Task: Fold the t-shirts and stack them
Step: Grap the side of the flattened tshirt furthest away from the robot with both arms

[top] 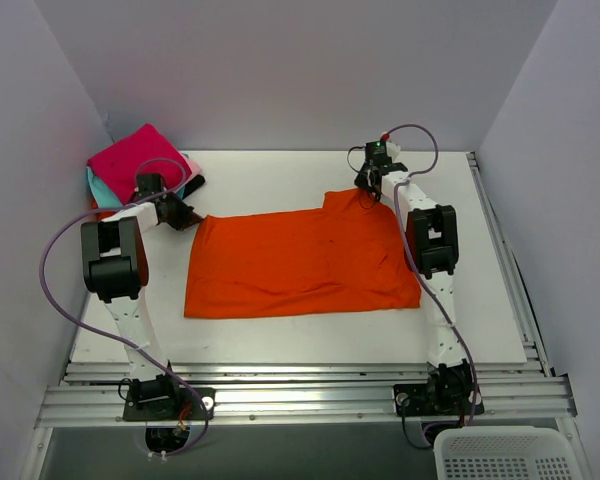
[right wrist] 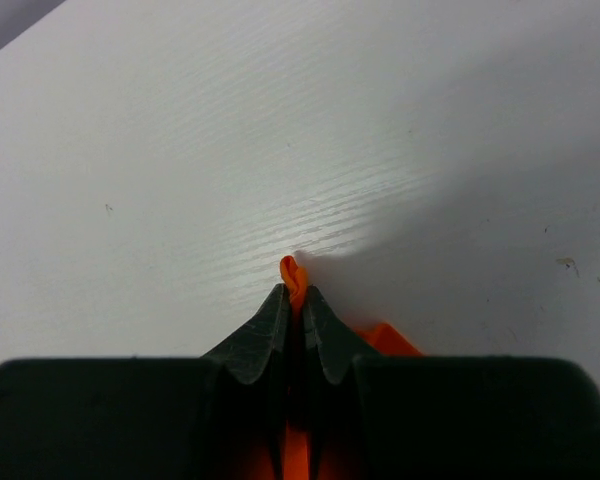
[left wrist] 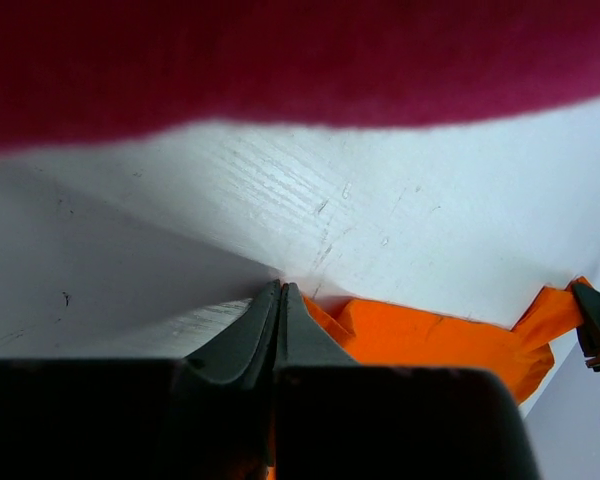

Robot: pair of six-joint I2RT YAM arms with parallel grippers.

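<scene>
White counter (top: pixel 280 175), seen from above, enclosed by pale walls on three sides.

The orange t-shirt (top: pixel 300 265) lies flat across the middle of the counter. Its long side runs left to right, and a stepped flap rises toward the far edge at its right end. The collar and sleeves cannot be made out.

The folded stack (top: pixel 130 160) sits in the far left corner. A magenta shirt is on top, a teal edge shows at the left, and slivers of light pink and black show at the right. The left arm covers the near side of the stack, so the number of shirts cannot be counted. In the left wrist view the stack is only a blurred magenta band along the top.

A white basket (top: pixel 500 455) sits beyond the near right corner, cut off by the frame.

The right gripper (right wrist: pixel 293 292) is at the shirt's far right flap. Its jaws are clamped on a small orange fold that pokes out past the tips.

The left gripper (left wrist: pixel 280 290) is at the shirt's far left corner, just beside the stack. Its jaws are pressed together, and orange cloth shows in the seam between them lower down. The tips themselves show no cloth.
</scene>
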